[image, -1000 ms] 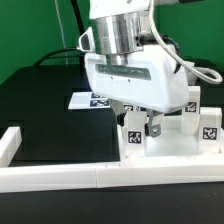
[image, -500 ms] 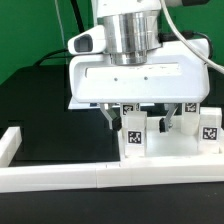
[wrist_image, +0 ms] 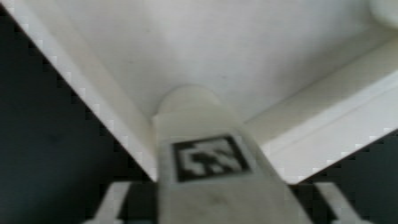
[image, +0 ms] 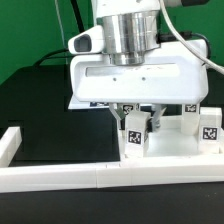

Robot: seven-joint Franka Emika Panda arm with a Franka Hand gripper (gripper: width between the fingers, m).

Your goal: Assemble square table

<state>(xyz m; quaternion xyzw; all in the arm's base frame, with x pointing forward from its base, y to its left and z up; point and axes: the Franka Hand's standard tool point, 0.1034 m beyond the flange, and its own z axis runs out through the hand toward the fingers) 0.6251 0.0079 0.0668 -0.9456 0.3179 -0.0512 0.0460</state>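
Leg-fitting step, by the look of it. Gripper is closing on a tagged leg standing upright at the tabletop corner, against the border wall. Next move likely calls for turning the leg in its socket, staying vertical.

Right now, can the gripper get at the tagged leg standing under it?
Probably yes: the gripper sits directly over the leg, one finger on each side, with nothing between them. Contact is unclear.
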